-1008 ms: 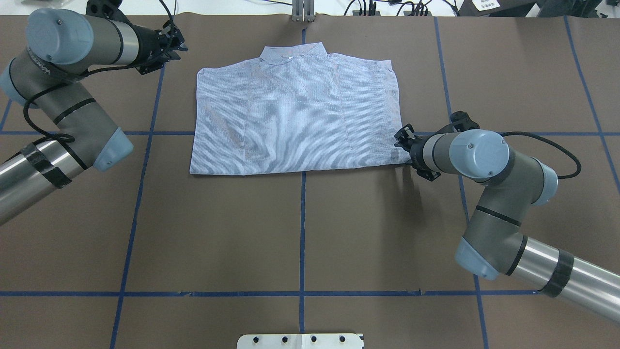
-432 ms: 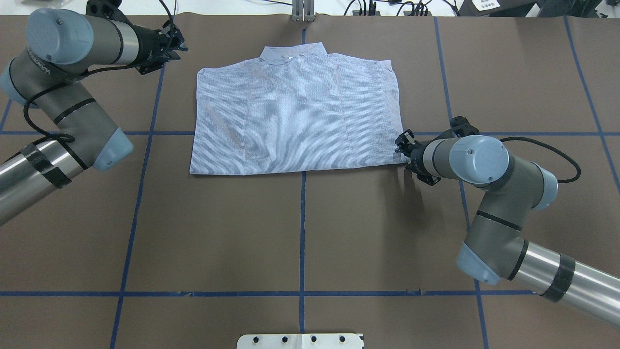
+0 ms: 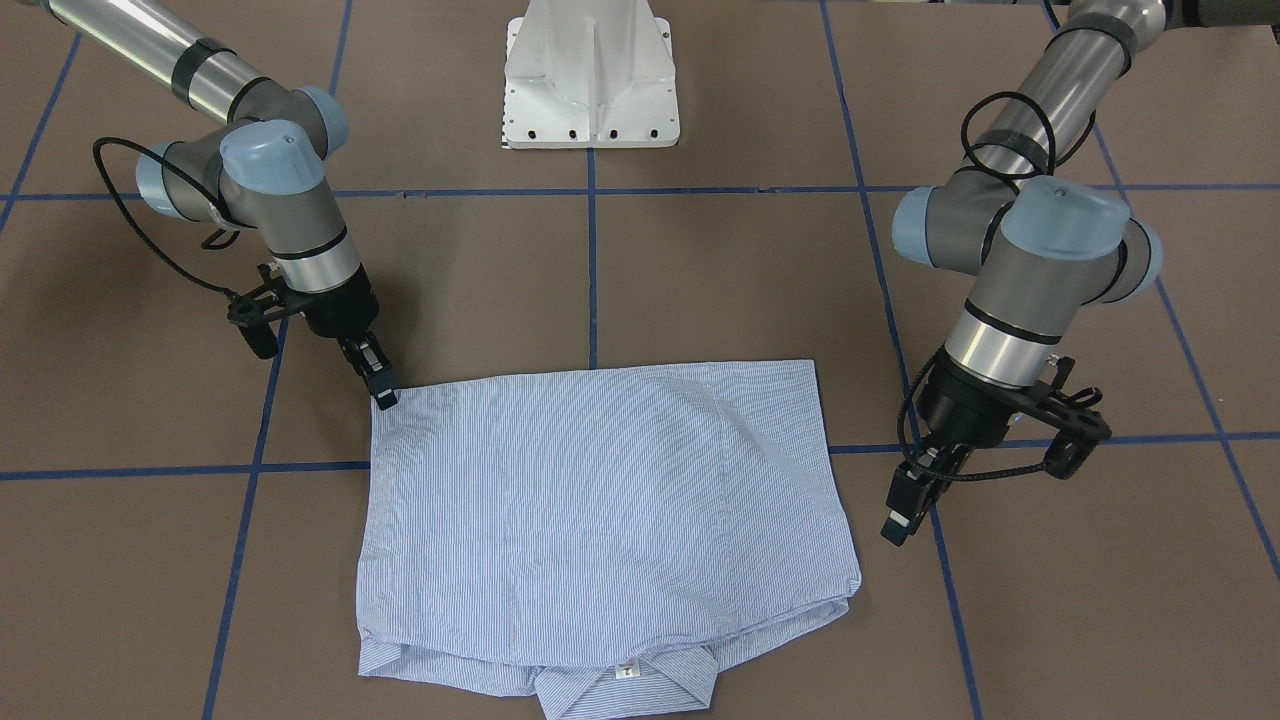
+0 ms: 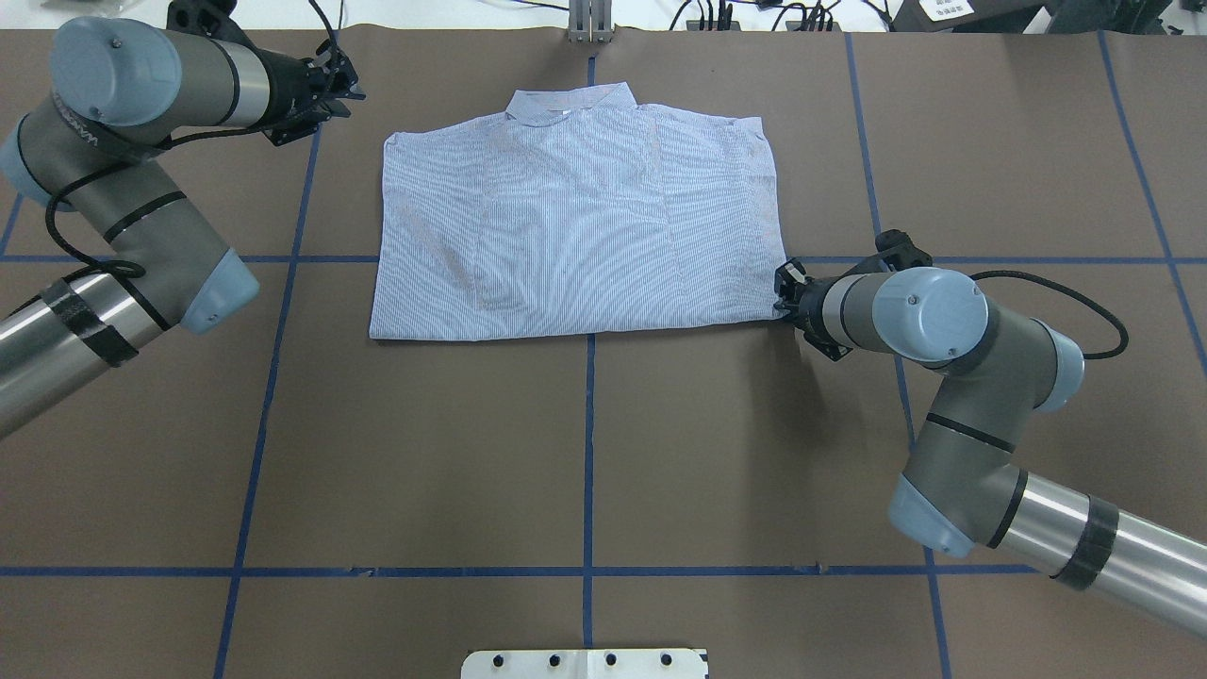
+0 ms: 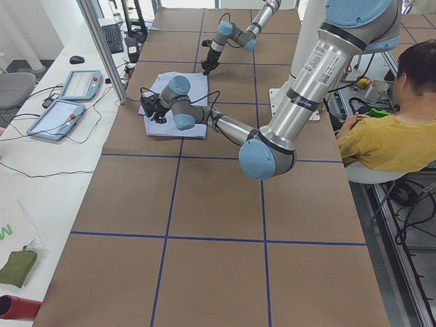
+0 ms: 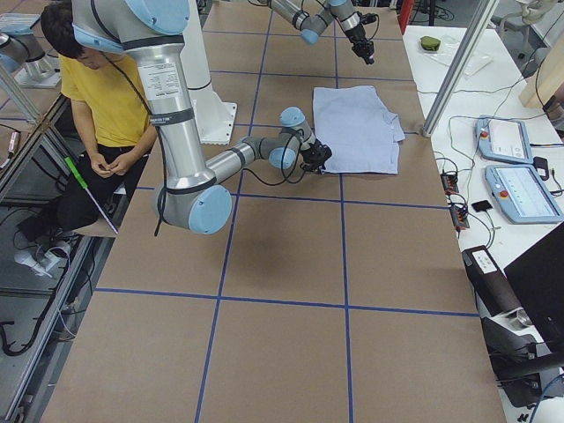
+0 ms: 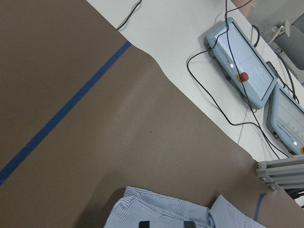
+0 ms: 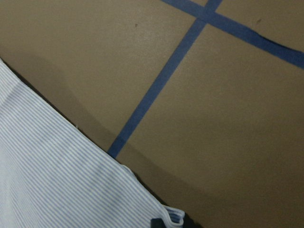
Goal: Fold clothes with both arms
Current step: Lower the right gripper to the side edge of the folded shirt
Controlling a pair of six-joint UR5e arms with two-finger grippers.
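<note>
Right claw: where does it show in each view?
Front-facing: right claw left of centre, at a shirt corner.
Overhead: claw right of centre.
Exterior left: claw top centre, far off.
Exterior right: claw centre, at the shirt's lower left.
Left wrist: absent.
Right wrist: claw tip at bottom edge.
Landmark: that shirt corner.

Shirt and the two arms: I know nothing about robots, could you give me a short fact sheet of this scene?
shirt: light blue striped, folded to a rectangle, flat, collar on the far side from the robot
table: brown, crossed by blue tape lines
right gripper: at the shirt's near right corner; whether it grips is unclear
left gripper: open, off the shirt, beside its collar end
</note>
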